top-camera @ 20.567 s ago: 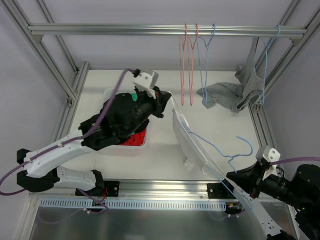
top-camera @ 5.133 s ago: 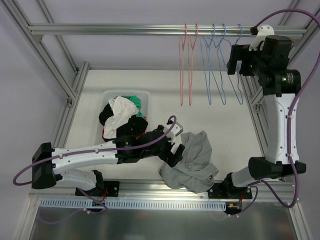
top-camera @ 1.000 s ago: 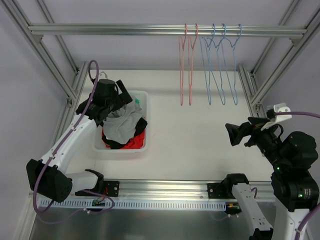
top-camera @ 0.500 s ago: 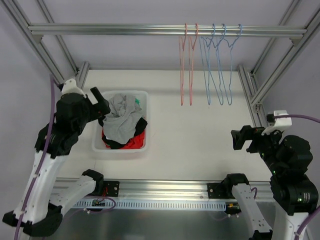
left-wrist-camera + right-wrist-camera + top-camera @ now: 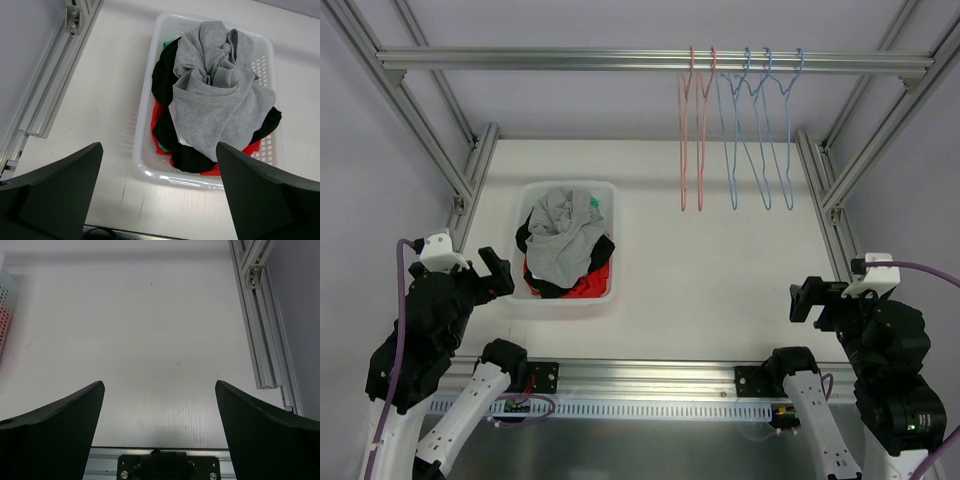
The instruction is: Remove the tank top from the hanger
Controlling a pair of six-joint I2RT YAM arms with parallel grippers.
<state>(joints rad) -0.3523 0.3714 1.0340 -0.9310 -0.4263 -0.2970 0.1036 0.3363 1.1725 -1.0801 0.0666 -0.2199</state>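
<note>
The grey tank top [image 5: 560,222] lies crumpled on top of black and red clothes in the white basket [image 5: 532,296]. In the left wrist view the tank top [image 5: 215,100] fills the basket [image 5: 145,160] from above. Three blue hangers [image 5: 760,130] and two red hangers [image 5: 692,130] hang bare on the top rail. My left gripper [image 5: 492,272] is open, near the basket's front left corner and apart from it, with nothing between its fingers [image 5: 55,190]. My right gripper [image 5: 810,300] is open over bare table at the right, its fingers [image 5: 50,430] wide.
Aluminium frame posts run along both table sides [image 5: 470,170] [image 5: 820,180], and one shows in the right wrist view [image 5: 260,315]. The arm's base mount [image 5: 160,467] sits at the near edge. The basket's perforated wall [image 5: 3,315] just shows at the left.
My left arm has drawn back from over the basket to the near left. My right arm has pulled slightly nearer. The tank top stays in the basket.
</note>
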